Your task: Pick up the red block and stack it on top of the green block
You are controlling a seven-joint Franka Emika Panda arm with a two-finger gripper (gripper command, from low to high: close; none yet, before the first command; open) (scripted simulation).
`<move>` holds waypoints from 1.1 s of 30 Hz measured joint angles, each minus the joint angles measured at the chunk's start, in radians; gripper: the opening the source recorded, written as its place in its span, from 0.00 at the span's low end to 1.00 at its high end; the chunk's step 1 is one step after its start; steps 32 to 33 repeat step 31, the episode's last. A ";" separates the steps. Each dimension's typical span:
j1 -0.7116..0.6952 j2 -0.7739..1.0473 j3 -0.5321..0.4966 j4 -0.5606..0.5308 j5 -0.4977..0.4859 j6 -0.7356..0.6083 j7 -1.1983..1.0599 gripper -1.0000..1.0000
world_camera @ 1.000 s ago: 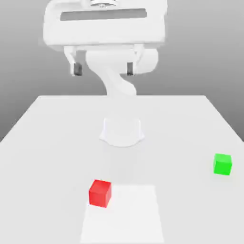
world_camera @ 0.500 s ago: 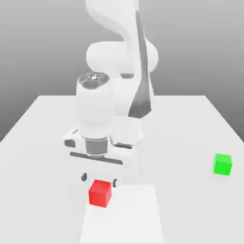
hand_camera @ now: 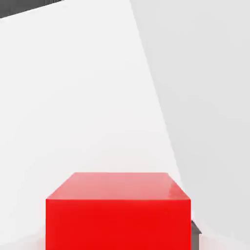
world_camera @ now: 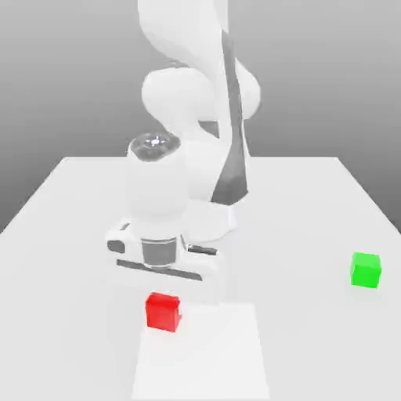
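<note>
Gripping the red block [world_camera: 164, 312] — pick-up step in hand.
Gripper [world_camera: 164, 291] stands low over the table [world_camera: 63, 235], fingers drawn in and apparently pinching the red block between them. Green block [world_camera: 366, 269] sits well apart, toward the exterior view's right. Next move calls for a straight lift, then carrying across above the green block.

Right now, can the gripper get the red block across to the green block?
Probably yes. The gripper sits down on the red block, and the white table between it and the green block looks bare.
</note>
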 joint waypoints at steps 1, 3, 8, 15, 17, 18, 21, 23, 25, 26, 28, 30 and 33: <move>0.004 -0.029 -0.001 -0.003 -0.002 -0.026 -0.001 0.00; 0.040 -0.053 0.049 0.002 0.005 -0.054 -0.025 0.00; 0.284 -0.073 0.153 0.027 0.025 -0.096 -0.104 0.00; 0.570 -0.091 0.287 0.064 0.046 -0.150 -0.213 0.00; 0.649 -0.095 0.327 0.075 0.051 -0.165 -0.243 0.00; 0.688 -0.097 0.348 0.080 0.053 -0.172 -0.258 0.00; 0.783 -0.090 0.402 0.095 0.048 -0.181 -0.288 0.00; 0.790 -0.043 0.398 0.100 0.005 -0.141 -0.264 0.00; 0.786 0.017 0.390 0.104 -0.053 -0.088 -0.223 0.00; 0.790 0.049 0.378 0.106 -0.086 -0.060 -0.200 0.00; 0.809 0.111 0.347 0.108 -0.150 -0.006 -0.154 1.00; 0.809 0.111 0.347 0.108 -0.150 -0.006 -0.154 1.00; 0.809 0.111 0.347 0.108 -0.150 -0.006 -0.154 1.00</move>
